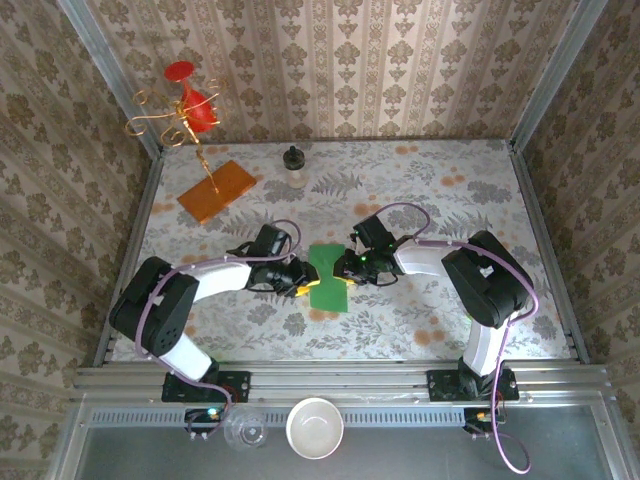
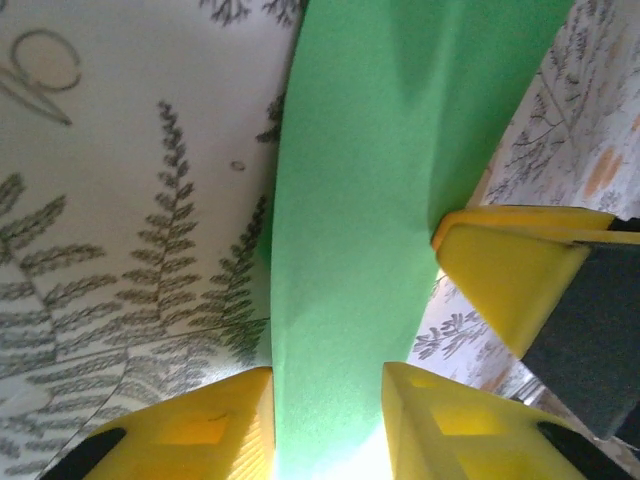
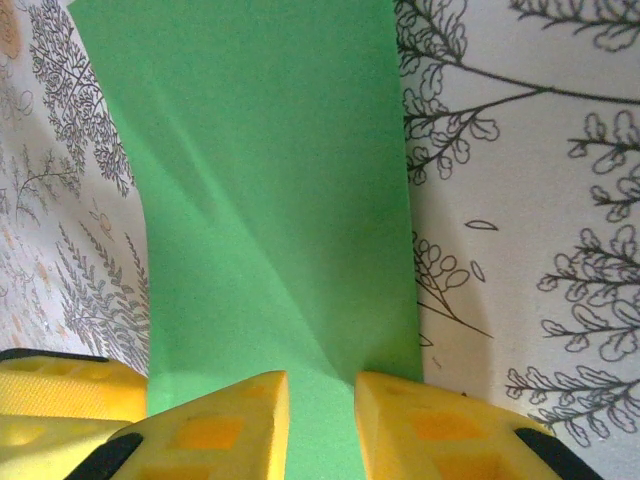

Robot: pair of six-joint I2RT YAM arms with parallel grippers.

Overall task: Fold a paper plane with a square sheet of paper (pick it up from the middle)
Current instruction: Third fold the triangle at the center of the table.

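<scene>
Green square sheet of paper (image 1: 328, 277) central on the table (image 1: 450, 200), gripped at its waist by left pincer (image 1: 300, 285) and right pincer (image 1: 350, 268), both narrowed onto it; seemingly the pick-up step, next needing an even lift

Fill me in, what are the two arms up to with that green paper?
Both arms meet mid-table over the green paper sheet, creased and narrower at its middle. It runs between the fingers of the left gripper and the right gripper, one from each side. No finished plane yet.
</scene>
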